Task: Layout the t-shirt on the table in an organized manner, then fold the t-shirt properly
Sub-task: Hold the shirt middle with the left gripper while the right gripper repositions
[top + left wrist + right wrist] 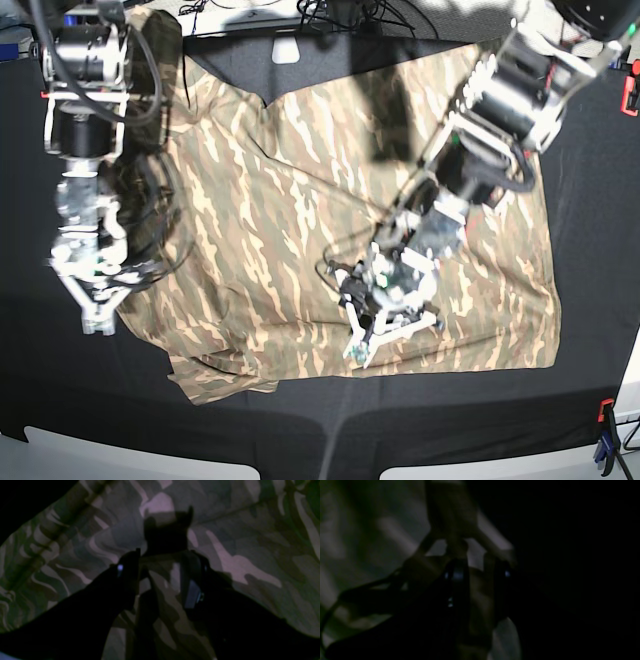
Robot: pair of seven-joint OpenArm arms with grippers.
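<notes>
The camouflage t-shirt (pixel 280 200) lies spread over the black table (pixel 450 420), with its lower left corner rumpled and folded under. My left gripper (pixel 358 345) is low over the shirt near its front hem. In the left wrist view this gripper (pixel 162 560) has a raised fold of the t-shirt (pixel 250 542) between its fingers and casts its shadow on the cloth behind. My right gripper (pixel 95 322) is at the shirt's left edge. The dark right wrist view shows this gripper (pixel 481 567) part open and empty by the edge of the t-shirt (pixel 370 530), with black table (pixel 570 580) beside it.
An orange clamp (pixel 630 90) sits on the right table edge and another clamp (pixel 603 440) at the front right corner. Cables and a white device (pixel 285 50) lie along the far edge. Black table cloth (pixel 590 250) borders the shirt on all sides.
</notes>
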